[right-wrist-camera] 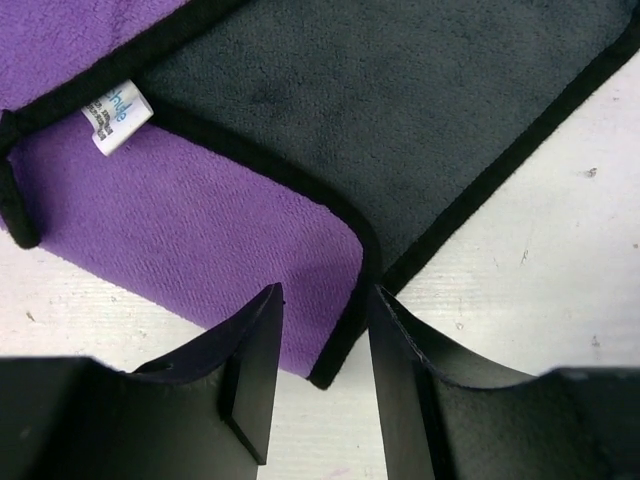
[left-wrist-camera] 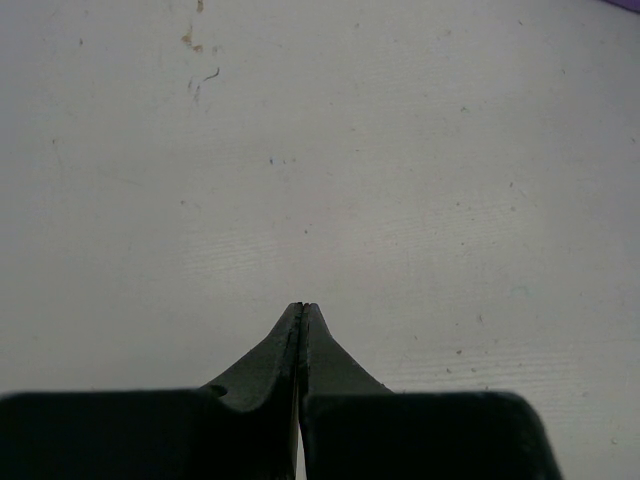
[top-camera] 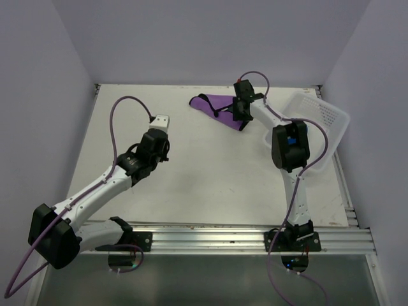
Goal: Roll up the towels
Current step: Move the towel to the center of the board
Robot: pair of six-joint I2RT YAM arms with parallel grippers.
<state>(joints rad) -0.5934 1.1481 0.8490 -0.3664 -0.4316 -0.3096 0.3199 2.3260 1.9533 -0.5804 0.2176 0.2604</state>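
While the right claw (right-wrist-camera: 322,375) is hovering released astride a corner of the purple towel (top-camera: 213,105), lying upper centre of the top view, the left claw (left-wrist-camera: 302,312) is hanging clenched over the table (left-wrist-camera: 420,150). Step, judged: taking that corner. Next: closing, then rolling the edge over.

soft, even light falls from above onto the white table (top-camera: 210,191), which reads bright and uniform. only faint, short shadows lie on the table under the arms (top-camera: 102,185). the walls (top-camera: 210,38) around the table take a lilac cast. well above the table, the left gripper (left-wrist-camera: 302,310) is near-black and slightly soft, while the purple towel (right-wrist-camera: 200,230) shows sharp pile.
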